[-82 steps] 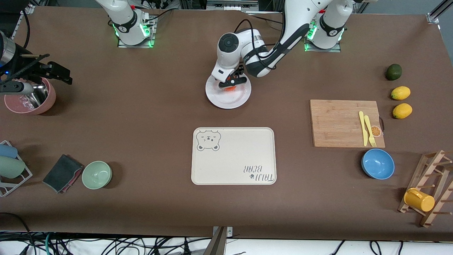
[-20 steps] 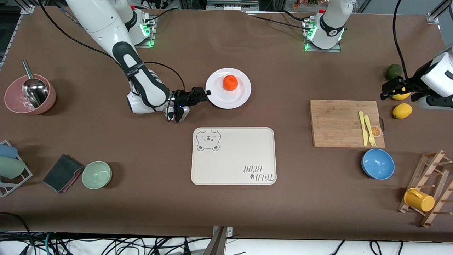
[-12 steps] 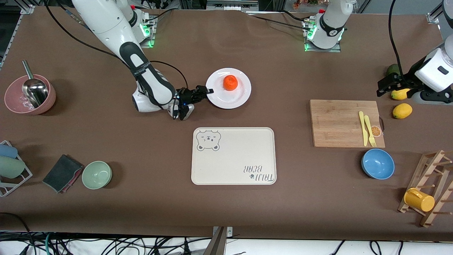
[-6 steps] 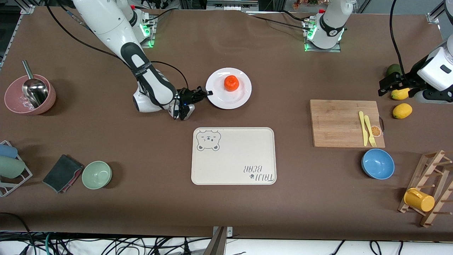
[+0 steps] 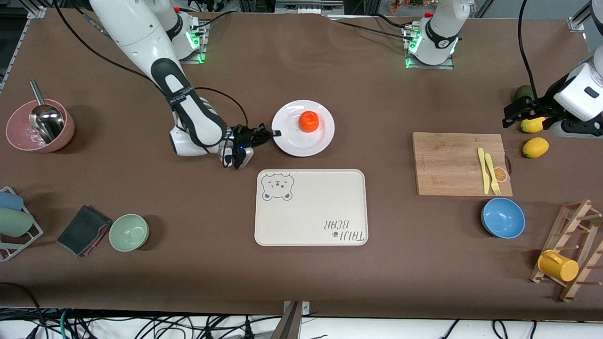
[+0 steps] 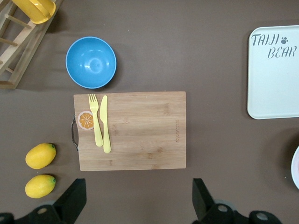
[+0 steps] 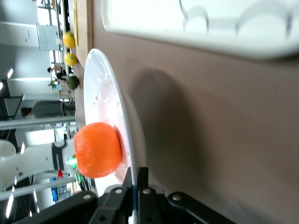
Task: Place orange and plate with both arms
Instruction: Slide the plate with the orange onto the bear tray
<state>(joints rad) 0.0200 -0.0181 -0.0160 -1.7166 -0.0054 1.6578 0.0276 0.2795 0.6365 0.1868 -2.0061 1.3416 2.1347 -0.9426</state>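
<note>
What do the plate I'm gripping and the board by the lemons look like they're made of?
The plate looks like glazed ceramic or melamine, I can't tell which: plain white, glossy, with bright reflections on its thin rim where the right hand pinches it. The cutting board looks like bamboo or light wood: tan, matte, with lengthwise grain strips and a small metal handle.

Big brown table (image 5: 301, 282) fills pretty much everything; messy cables (image 5: 141, 327) on a pale floor run along 6 o'clock, and metal framing (image 5: 582, 16) sits at 1 o'clock.
</note>
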